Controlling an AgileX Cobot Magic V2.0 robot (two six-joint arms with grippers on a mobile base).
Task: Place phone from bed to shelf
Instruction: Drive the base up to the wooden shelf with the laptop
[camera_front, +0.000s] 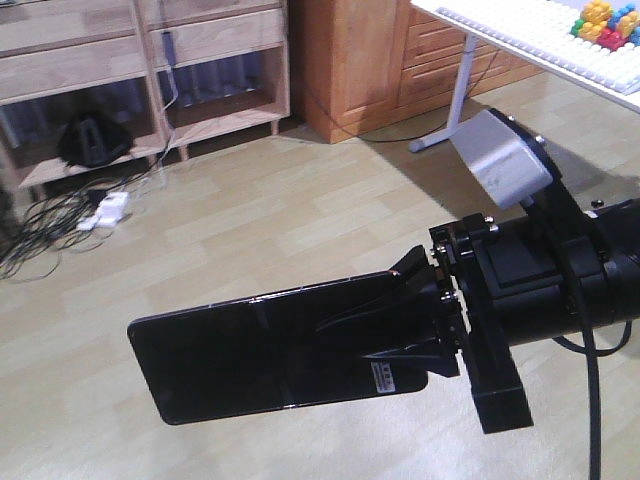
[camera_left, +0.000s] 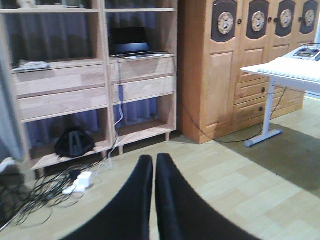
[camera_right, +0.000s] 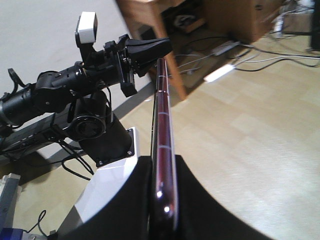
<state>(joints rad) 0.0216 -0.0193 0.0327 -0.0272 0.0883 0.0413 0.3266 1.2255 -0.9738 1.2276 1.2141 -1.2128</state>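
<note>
Clamping phone (camera_front: 240, 350): right gripper (camera_front: 365, 338), sticker (camera_front: 383, 378) illegible

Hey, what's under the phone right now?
Only light wooden floor shows beneath the phone, which the right hand holds in the air. The floor patch straight behind it is covered.

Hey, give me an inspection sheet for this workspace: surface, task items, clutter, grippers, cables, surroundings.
Surface: light wood-look floor below the arms; bed not in view.
Job's things: phone held in the air, not on the shelf.
Clutter: laptop on the shelf; black bag-like item on its bottom board.
Grippers: right gripper shut on the phone; left gripper shut, empty.
Cables: tangle and white power strip on the floor by the shelf.
Surroundings: wooden wardrobe; white table with toy bricks.
</note>
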